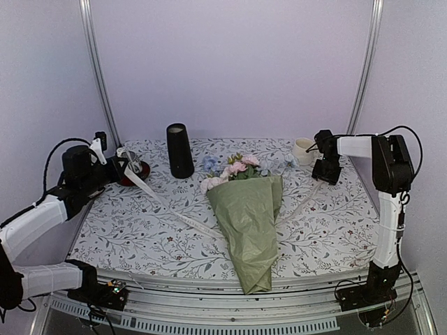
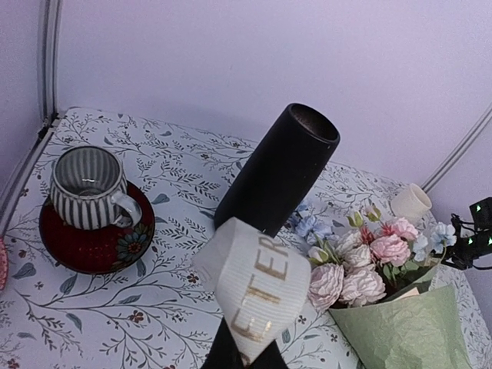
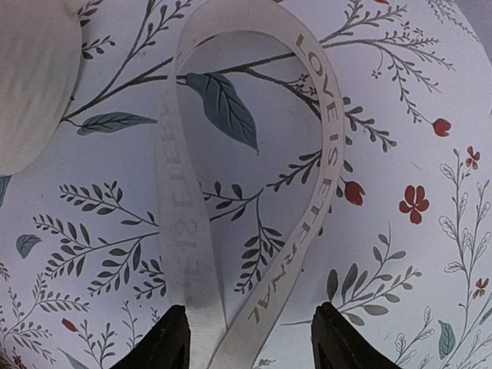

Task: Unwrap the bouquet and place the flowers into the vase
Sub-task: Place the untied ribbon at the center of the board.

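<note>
At far right on the bench (image 1: 328, 223), the right jaws stand apart astride the ribbon (image 3: 327, 146), which runs leftward into the clamped left jaws.

— Lighting: soft, even, bright, lilac cast; faint shadow beneath the ribbon (image 3: 181, 231).
— Sharpness: top view clear; left wrist view blurs the ribbon nearest the lens; right wrist view mostly crisp.
</note>
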